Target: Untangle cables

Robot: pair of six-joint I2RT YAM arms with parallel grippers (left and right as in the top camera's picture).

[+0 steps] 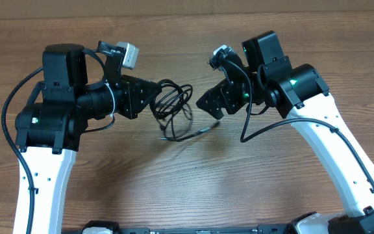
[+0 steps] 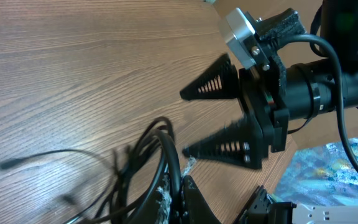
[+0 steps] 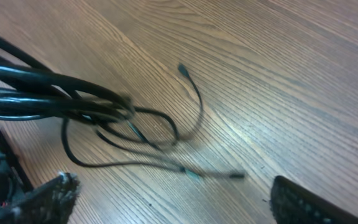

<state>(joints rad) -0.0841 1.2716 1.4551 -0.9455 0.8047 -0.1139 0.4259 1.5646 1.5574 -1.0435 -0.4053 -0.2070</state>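
The cables [image 1: 174, 99] are thin black cords wound in loops at the table's middle, with loose ends trailing toward the front [image 1: 200, 132]. My left gripper [image 1: 154, 99] is shut on the bundle's left side. In the left wrist view its fingers [image 2: 188, 196] pinch the cords [image 2: 154, 146]. My right gripper [image 1: 206, 107] hangs just right of the loops, open and holding nothing. Its two fingers [image 2: 219, 84] show wide apart in the left wrist view. In the right wrist view the loops [image 3: 55, 102] stretch left, and a plug end [image 3: 235, 175] hangs above the wood between the open right gripper [image 3: 173, 202] fingers.
The wooden table [image 1: 187, 182] carries both arms' white bases near the front corners. Thick black arm cables [image 1: 8, 104] loop beside each arm. A coloured patterned surface [image 2: 328, 180] shows past the table edge in the left wrist view.
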